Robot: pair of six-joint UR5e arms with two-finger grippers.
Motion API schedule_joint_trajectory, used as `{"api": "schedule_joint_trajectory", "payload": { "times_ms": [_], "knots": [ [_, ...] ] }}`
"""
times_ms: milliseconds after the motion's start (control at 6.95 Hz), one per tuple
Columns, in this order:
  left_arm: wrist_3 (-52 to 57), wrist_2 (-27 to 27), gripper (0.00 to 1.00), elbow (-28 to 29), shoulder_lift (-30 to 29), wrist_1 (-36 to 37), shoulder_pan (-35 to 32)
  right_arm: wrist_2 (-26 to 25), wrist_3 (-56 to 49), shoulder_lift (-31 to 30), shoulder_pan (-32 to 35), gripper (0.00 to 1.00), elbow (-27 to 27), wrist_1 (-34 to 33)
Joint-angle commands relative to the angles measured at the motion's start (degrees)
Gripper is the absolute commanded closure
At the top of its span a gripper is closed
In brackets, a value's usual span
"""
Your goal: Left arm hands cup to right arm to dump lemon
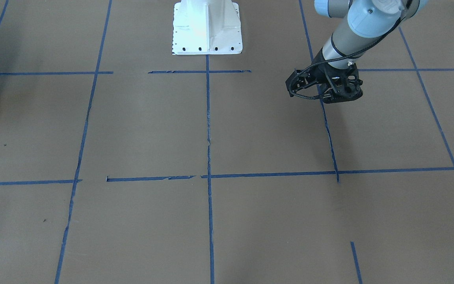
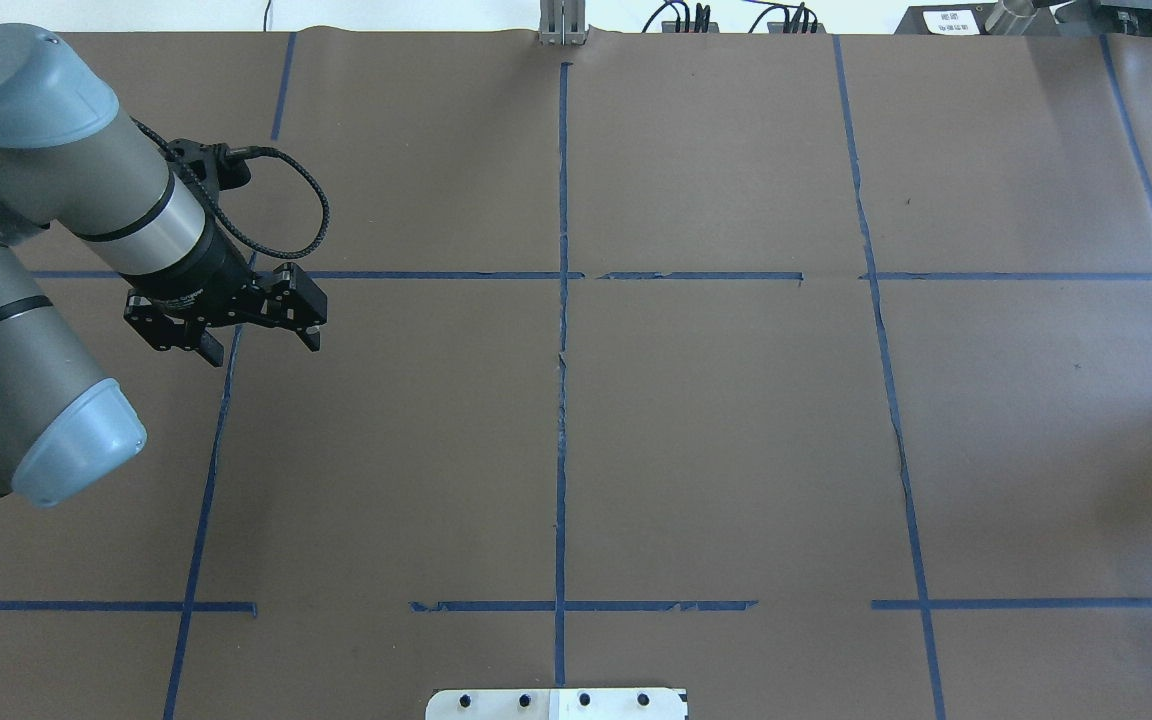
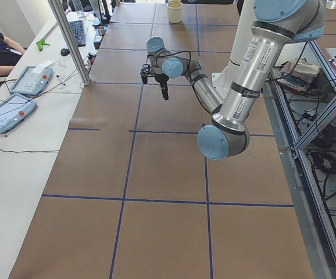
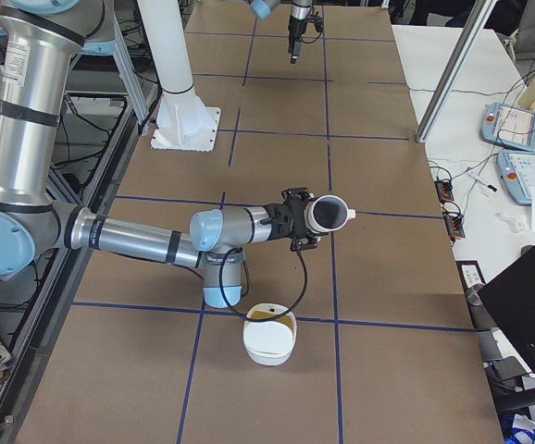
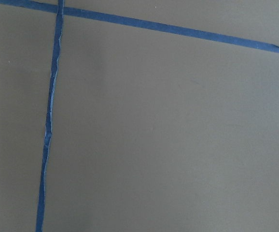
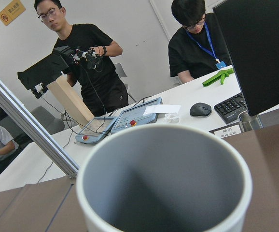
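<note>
The cup [image 4: 330, 214] is carried off the surface [image 4: 388, 277] at the tip of the right end effector [image 4: 303, 222]. It lies on its side with the mouth turned back toward the arm, above and just beyond a white container [image 4: 269, 344]. This end effector appears only in the right side view, with its fingers clamped on the cup. The right wrist view shows the grey interior [image 6: 168, 193] with no lemon in the visible part. A dull yellowish patch lies in the container and may be the lemon, but this cannot be confirmed. The left end effector [image 2: 258, 335] hangs well apart at the far end of the surface, fingers spread and carrying nothing.

Handling judgement: treat the cup as a rigid, glazed-looking mug, light for the arm, smooth enough to slip and liable to chip if dropped. Grip across the wall near the rim or around the body. Leave the handle free, as it offers a narrow, twisting hold. Apply firm, even pressure, since the tilted posture loads the grip sideways. The lemon, if loose, is small and would roll readily.
</note>
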Motion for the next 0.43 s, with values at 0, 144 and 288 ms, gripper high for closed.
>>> {"api": "schedule_joint_trajectory", "payload": {
  "times_ms": [0,144,288],
  "knots": [
    [-0.07,-0.03,0.0,0.42,-0.16,0.0,0.06,-0.09,-7.68,7.42,-1.57,0.72,-3.94,-3.17],
    [-0.07,-0.03,0.0,0.6,-0.33,0.0,0.06,-1.13,-8.21,9.29,-3.13,0.74,-4.85,-3.51],
    [-0.07,-0.2,0.0,0.51,-0.59,0.0,0.06,-1.23,-8.65,10.87,-5.76,0.73,-5.12,-4.3]
  ]
}}
